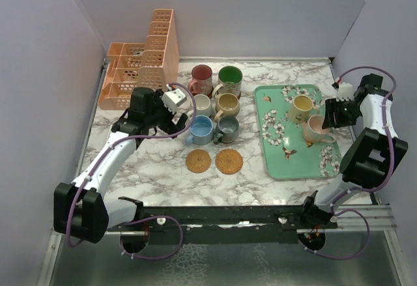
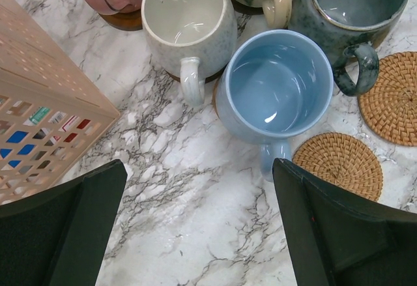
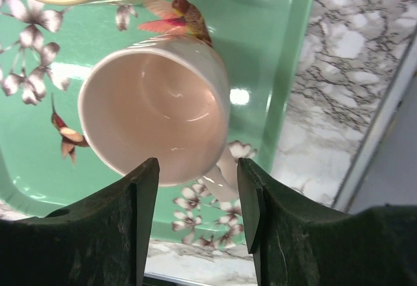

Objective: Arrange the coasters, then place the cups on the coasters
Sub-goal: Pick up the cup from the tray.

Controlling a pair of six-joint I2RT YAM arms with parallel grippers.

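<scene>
The pink cup (image 3: 153,107) stands upright on the mint-green tray (image 3: 280,71), toward the middle of the tray's right side, with its handle turned to the right claw (image 3: 197,163). That claw hangs just above the cup with its fingers apart. The cup's near rim and handle lie in the gap, and neither finger visibly presses them. The yellow cup (image 1: 301,106) stands just beyond it on the tray.

Six more cups cluster mid-desk in pairs: red cup (image 1: 201,77) and green cup (image 1: 229,77) farthest, then cream cup (image 1: 203,103) and tan cup (image 1: 226,105), then blue cup (image 2: 277,90) and grey cup (image 2: 352,12) nearest. A coaster (image 1: 198,161) and a second coaster (image 1: 229,161) lie bare, side by side, just nearer than the last pair.

The left claw (image 2: 199,169) gapes wide over the marble desk (image 2: 195,234), with the blue cup just ahead of its right finger. A peach organiser (image 1: 140,64) fills the desk's far-left corner.
</scene>
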